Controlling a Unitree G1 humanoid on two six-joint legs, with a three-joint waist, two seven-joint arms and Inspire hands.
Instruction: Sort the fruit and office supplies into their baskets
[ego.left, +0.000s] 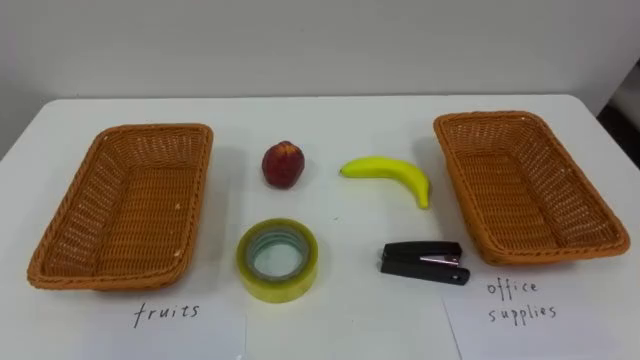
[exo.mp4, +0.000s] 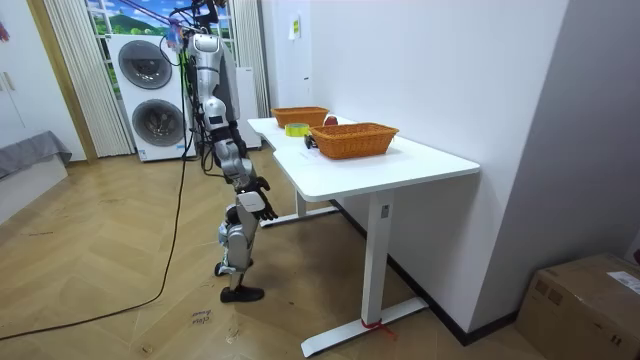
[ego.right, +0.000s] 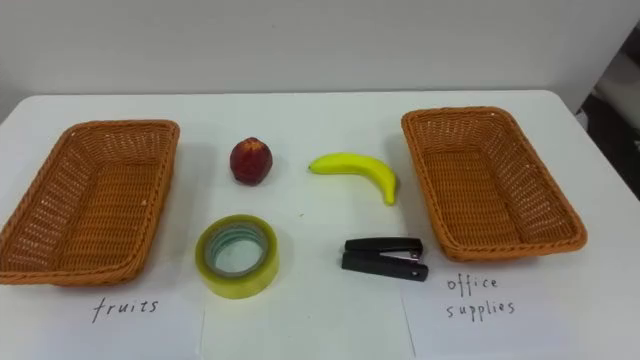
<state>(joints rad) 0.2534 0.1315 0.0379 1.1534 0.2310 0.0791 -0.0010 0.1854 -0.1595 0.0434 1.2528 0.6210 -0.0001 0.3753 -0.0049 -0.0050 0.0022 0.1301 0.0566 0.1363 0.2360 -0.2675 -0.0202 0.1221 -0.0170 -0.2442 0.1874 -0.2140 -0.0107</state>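
Note:
A red peach-like fruit and a yellow banana lie at the middle of the white table. Closer to me sit a yellow-green tape roll, lying flat, and a black stapler. An empty wicker basket stands on the left above a paper marked for fruits. A second empty wicker basket stands on the right above a paper marked for office supplies. In the room view I stand at the table's long side, with my left hand and right hand hanging low below the tabletop.
The table's far edge meets a white wall. In the room view two stacked washing machines stand behind me and a cardboard box sits on the floor at the room view's right. Wooden floor surrounds the table.

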